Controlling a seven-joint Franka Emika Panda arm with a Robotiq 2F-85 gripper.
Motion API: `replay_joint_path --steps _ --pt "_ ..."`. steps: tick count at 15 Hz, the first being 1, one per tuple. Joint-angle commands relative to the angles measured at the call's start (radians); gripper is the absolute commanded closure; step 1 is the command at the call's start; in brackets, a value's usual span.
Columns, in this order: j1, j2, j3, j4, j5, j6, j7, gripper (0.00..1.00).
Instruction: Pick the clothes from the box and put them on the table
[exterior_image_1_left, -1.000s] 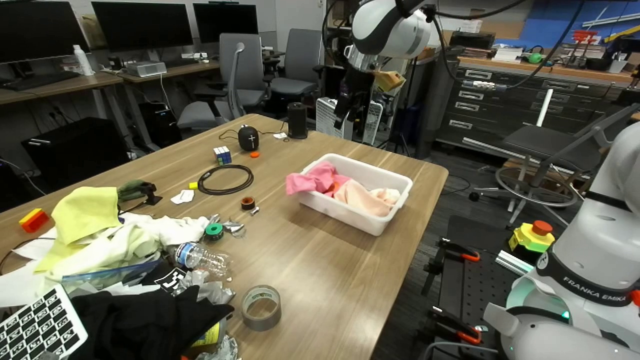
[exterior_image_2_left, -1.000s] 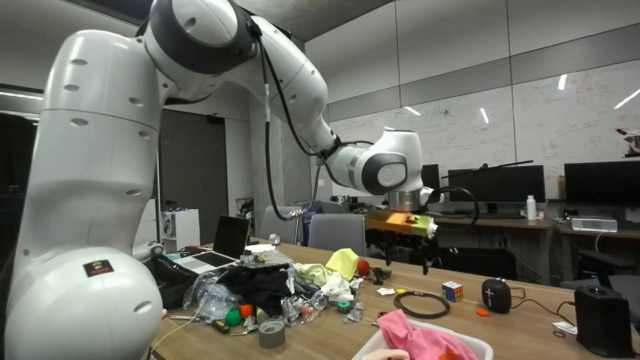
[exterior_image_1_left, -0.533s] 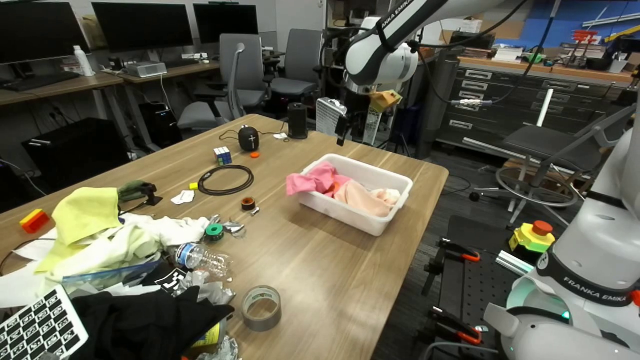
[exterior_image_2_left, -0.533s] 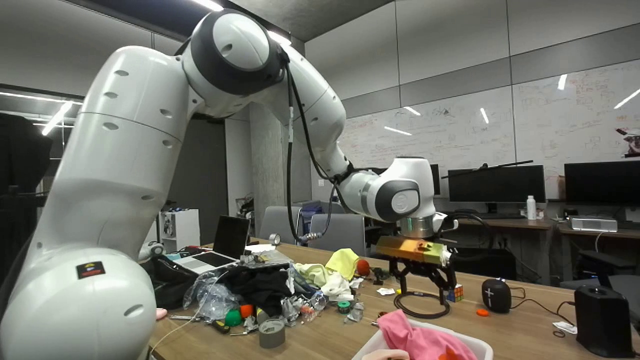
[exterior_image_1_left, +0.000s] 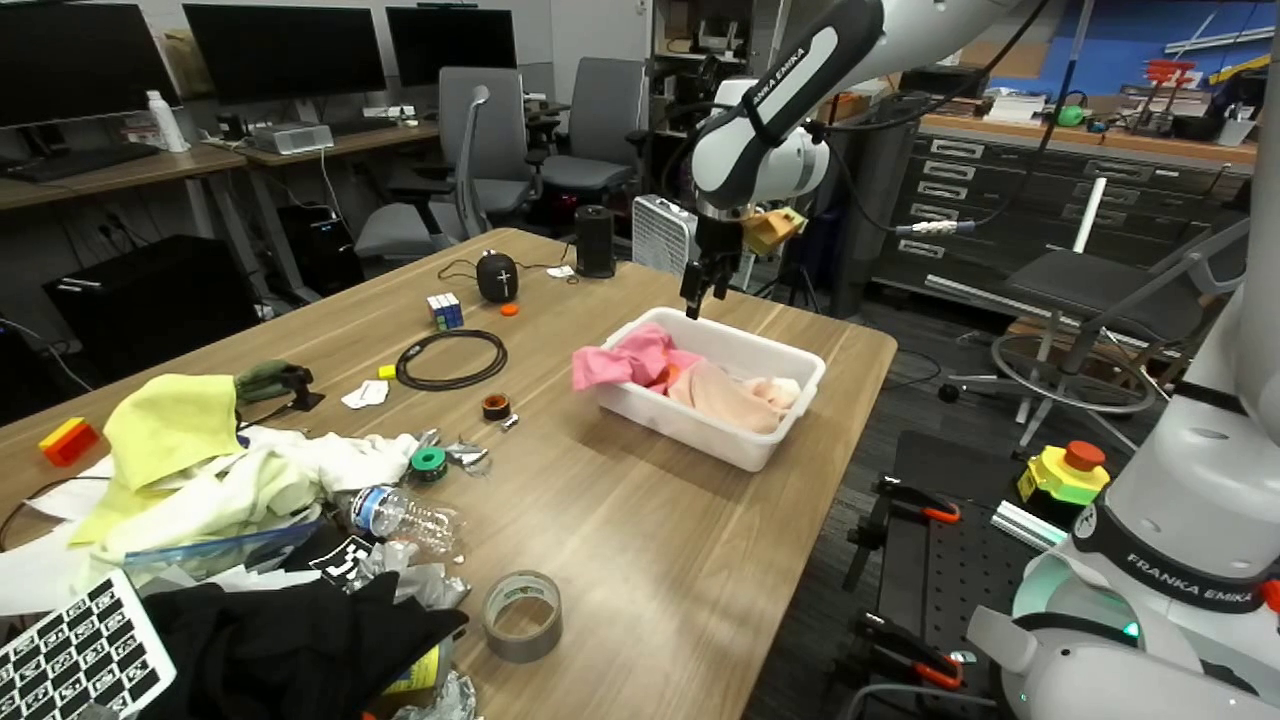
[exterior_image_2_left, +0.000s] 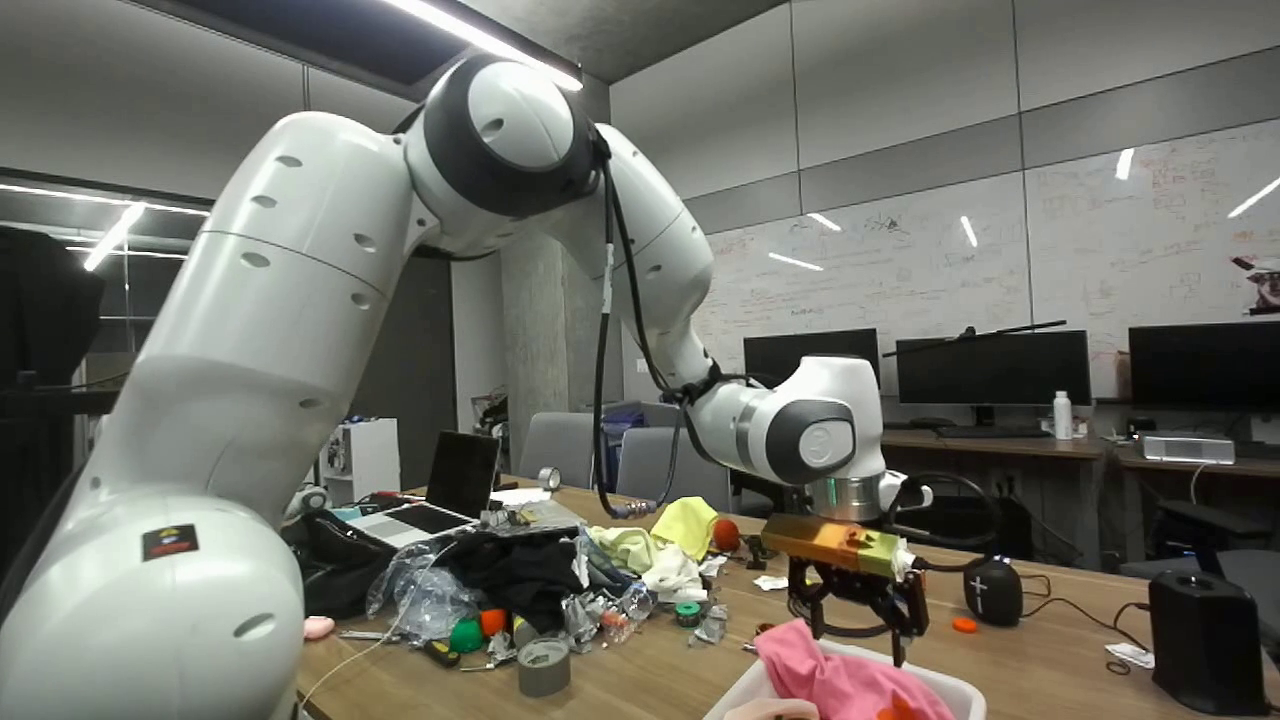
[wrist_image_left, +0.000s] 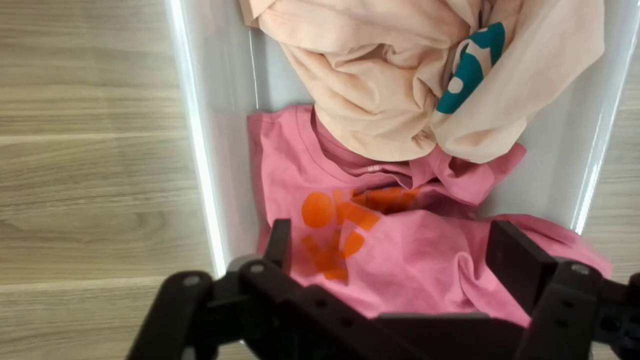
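Observation:
The white box (exterior_image_1_left: 690, 424) stands on the wooden table (exterior_image_1_left: 600, 530); it also shows in an exterior view (exterior_image_2_left: 957, 692) and in the wrist view (wrist_image_left: 200, 150). A pink shirt with an orange print (exterior_image_1_left: 632, 362) lies in one end and hangs over the rim. It fills the middle of the wrist view (wrist_image_left: 415, 255). A peach cloth with a teal patch (wrist_image_left: 370, 90) lies in the other part (exterior_image_1_left: 720, 395). My gripper (exterior_image_1_left: 706, 298) is open and empty above the box; in the wrist view its fingers (wrist_image_left: 395, 245) frame the pink shirt, apparently without touching it.
A pile of yellow, white and black cloths (exterior_image_1_left: 240, 480), with a plastic bottle (exterior_image_1_left: 400, 518), covers one side of the table. A tape roll (exterior_image_1_left: 522, 615), a coiled cable (exterior_image_1_left: 450, 360), a puzzle cube (exterior_image_1_left: 445, 311) and speakers (exterior_image_1_left: 497, 277) stand around.
The arm has reached forward and lowered my gripper from high behind the box to just above it. The gripper stays open, and the clothes and box have not moved.

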Motion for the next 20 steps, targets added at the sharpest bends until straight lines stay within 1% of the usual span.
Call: replay_joint_path --steps 1,8,14,20 --pt "-0.019 0.042 0.019 0.017 -0.045 0.022 0.044 0.00" --pt "-0.011 0.104 0.014 0.006 -0.115 0.008 0.114 0.00" --pt "-0.017 0.123 0.035 0.003 -0.090 -0.024 0.150 0.00" --pt "-0.015 0.129 0.049 -0.002 -0.078 -0.079 0.190 0.00"
